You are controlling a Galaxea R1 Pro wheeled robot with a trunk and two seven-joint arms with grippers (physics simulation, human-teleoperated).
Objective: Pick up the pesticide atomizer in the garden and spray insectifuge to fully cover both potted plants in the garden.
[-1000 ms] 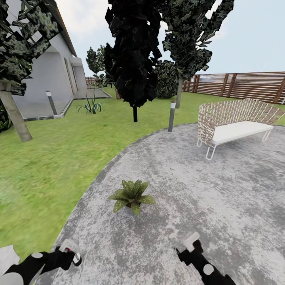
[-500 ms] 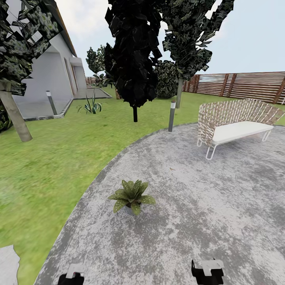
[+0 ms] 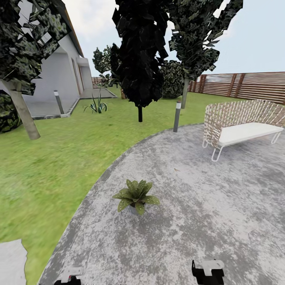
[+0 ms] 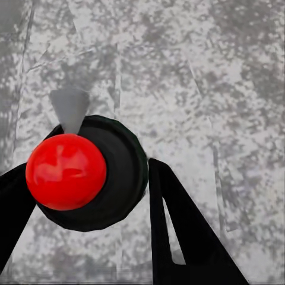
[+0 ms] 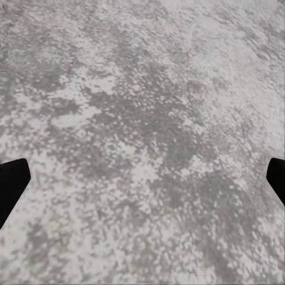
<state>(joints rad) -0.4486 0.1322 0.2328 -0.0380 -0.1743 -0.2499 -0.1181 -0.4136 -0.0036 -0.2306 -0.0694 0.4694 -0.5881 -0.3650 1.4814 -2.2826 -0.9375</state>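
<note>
In the left wrist view my left gripper (image 4: pixel 89 175) is shut on the pesticide atomizer (image 4: pixel 113 178), seen end-on: a dark round body, a red ball top and a grey nozzle, with a black finger (image 4: pixel 178 231) on either side. The grey patio lies below it. One potted plant (image 3: pixel 136 196), a low rosette of green leaves in a small grey pot, stands on the patio (image 3: pixel 206 206) ahead, near the lawn edge. My left gripper (image 3: pixel 69 278) and right gripper (image 3: pixel 208 272) sit at the bottom edge of the head view. The right gripper (image 5: pixel 142 178) is open over bare patio.
A wicker bench (image 3: pixel 241 122) with a white cushion stands at the back right of the patio. A grey bollard light (image 3: pixel 177 116) marks the patio's far edge. Dark trees (image 3: pixel 140 51), lawn (image 3: pixel 51 166), a white house (image 3: pixel 59 75) and a brown fence (image 3: pixel 253 85) lie beyond.
Both arms have drawn back toward the bottom edge of the head view. The camera has since turned slightly, shifting the whole scene a little to the right.
</note>
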